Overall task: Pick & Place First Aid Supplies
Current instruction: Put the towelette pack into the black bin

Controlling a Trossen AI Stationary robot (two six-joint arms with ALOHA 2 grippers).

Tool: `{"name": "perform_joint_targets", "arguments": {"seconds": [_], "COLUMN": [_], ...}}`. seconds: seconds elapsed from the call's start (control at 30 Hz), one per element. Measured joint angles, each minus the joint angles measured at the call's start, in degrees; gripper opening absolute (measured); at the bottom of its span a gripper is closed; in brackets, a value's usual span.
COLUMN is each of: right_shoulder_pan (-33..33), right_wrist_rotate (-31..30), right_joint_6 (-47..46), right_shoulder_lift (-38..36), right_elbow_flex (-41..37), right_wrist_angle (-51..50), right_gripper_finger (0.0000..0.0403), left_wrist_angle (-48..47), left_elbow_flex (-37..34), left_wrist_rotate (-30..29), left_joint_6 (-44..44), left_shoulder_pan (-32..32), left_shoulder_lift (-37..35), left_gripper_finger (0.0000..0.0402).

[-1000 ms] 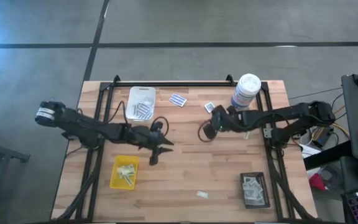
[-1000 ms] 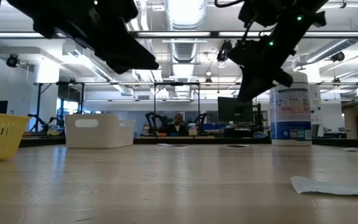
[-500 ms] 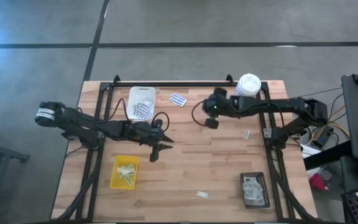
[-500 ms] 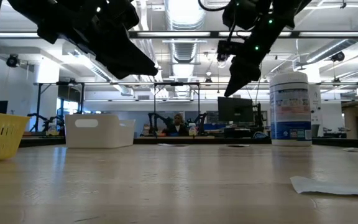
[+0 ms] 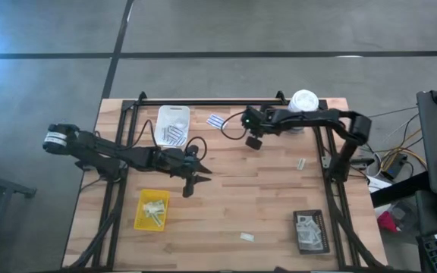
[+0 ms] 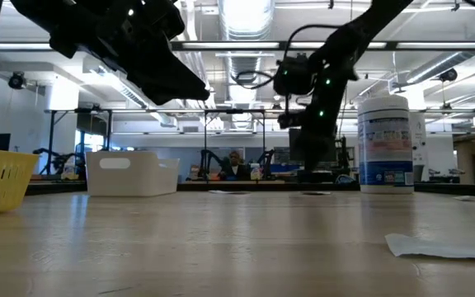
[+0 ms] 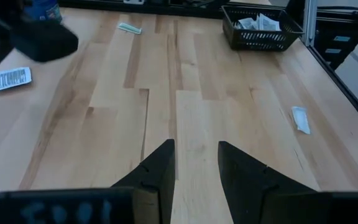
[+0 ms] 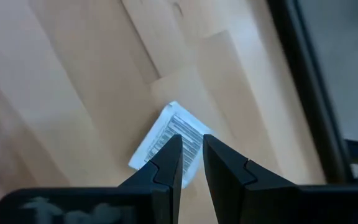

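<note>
My right gripper [image 5: 253, 142] hangs low over the table's far middle, open by a narrow gap with nothing between its fingers [image 8: 192, 152]. Just beyond its tips a blue-and-white striped packet [image 8: 169, 138] lies flat on the wood [image 5: 217, 121]. My left gripper [image 5: 192, 183] stands open above the table's middle, empty [image 7: 195, 163]. More first aid supplies lie loose: a small pale strip [image 5: 300, 163] at the right and a white packet [image 5: 246, 237] near the front.
A white tray [image 5: 173, 115] at the far left holds packets, as do a yellow tray [image 5: 151, 199] at the near left and a black tray [image 5: 310, 244] at the near right. A tall white canister [image 5: 303, 101] stands at the far right, behind the right arm.
My right gripper has moved toward the table's far edge. It has sunk lower, rolled about its own axis and tipped more steeply downward.
</note>
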State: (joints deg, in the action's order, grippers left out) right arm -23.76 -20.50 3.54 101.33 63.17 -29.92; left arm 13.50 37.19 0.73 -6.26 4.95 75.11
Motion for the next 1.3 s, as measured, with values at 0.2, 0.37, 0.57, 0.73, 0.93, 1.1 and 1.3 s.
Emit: {"name": "perform_joint_targets", "arguments": {"seconds": [0.2, 0.37, 0.57, 0.73, 0.93, 1.1, 1.3], "right_shoulder_pan": [-0.99, -1.05, -1.03, -0.02, 3.59, 6.95, 10.93], "right_wrist_rotate": [0.00, 0.07, 4.20, 6.55, 9.01, 10.26, 10.71], "right_joint_6": [-5.08, -6.98, -9.79, -12.13, -14.06, -14.65, -20.20], "right_shoulder_lift": [6.14, 9.10, 11.18, 11.66, 11.33, 11.40, 11.44], "right_elbow_flex": [5.04, 7.04, 7.12, 7.11, 7.05, 6.98, 6.96], "right_wrist_angle": [-5.41, -8.23, -8.96, -8.93, -8.70, -8.50, -8.19], "right_gripper_finger": [0.0061, 0.0061, 0.0061, 0.0061, 0.0061, 0.0061, 0.0061], "left_wrist_angle": [-0.02, -0.04, -0.37, -0.37, -0.69, -1.94, -3.13], "left_elbow_flex": [0.00, 0.00, -0.05, -0.05, -0.05, -0.05, -0.05], "left_wrist_rotate": [0.09, 0.15, 0.20, 0.19, 0.17, 0.15, 0.15], "left_joint_6": [0.00, 0.00, -0.22, -0.22, -0.20, -0.22, -0.31], "left_shoulder_pan": [0.00, 0.00, 0.00, 0.00, 0.00, 0.00, 0.01], "left_shoulder_lift": [0.00, 0.00, 0.00, 0.00, 0.00, 0.00, 0.00], "left_gripper_finger": [0.0115, 0.0115, 0.0115, 0.0115, 0.0115, 0.0115, 0.0115]}}
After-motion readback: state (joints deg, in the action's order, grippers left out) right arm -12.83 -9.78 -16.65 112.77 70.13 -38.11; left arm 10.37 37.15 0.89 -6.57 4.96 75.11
